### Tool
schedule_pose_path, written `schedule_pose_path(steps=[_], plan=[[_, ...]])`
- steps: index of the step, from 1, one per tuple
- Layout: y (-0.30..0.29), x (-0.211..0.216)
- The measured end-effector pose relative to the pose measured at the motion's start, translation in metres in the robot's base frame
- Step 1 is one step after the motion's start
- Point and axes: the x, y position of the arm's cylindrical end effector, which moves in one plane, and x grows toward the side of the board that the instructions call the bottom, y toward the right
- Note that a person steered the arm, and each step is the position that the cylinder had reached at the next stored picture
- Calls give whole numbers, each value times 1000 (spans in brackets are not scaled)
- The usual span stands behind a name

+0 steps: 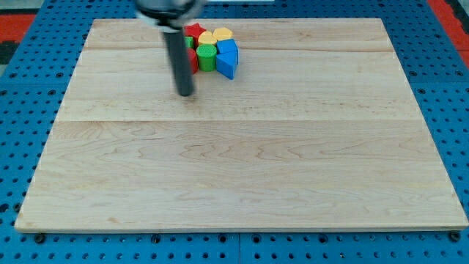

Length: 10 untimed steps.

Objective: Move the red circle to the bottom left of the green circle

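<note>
The rod comes down from the view's top, and its tip (185, 93) rests on the bare wooden tabletop (242, 161). The arm carries no gripper, so there is nothing to be apart, together or clamped; the rod ends in a plain blunt tip that touches no block.

All the blocks sit in one tight cluster just to the view's right of the rod and toward the view's top from the tip. The red circle (193, 60) is only partly visible: a sliver of red shows at the rod's right edge, above the tip and close beside the shaft, and the rod hides the rest of it, so its shape cannot be confirmed. Touching it on the view's right is the green circle (207, 56). Beyond that, farther from the tip, stands a blue block (228, 59), angular in outline. At the cluster's far side, toward the view's top, lie a red star (194, 30) and a yellow block (217, 35). A small green piece (189, 42) peeks out beside the rod, below the star.

The tabletop lies on a blue pegboard (29, 110).
</note>
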Motion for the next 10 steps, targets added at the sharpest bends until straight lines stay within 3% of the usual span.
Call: schedule_pose_path(steps=[1, 2, 5, 6, 7, 8, 9, 10], plan=[[62, -9], [64, -28], [-47, -51], [-40, -35], [-67, -14], [-165, -52], [-131, -79], [-89, -68]])
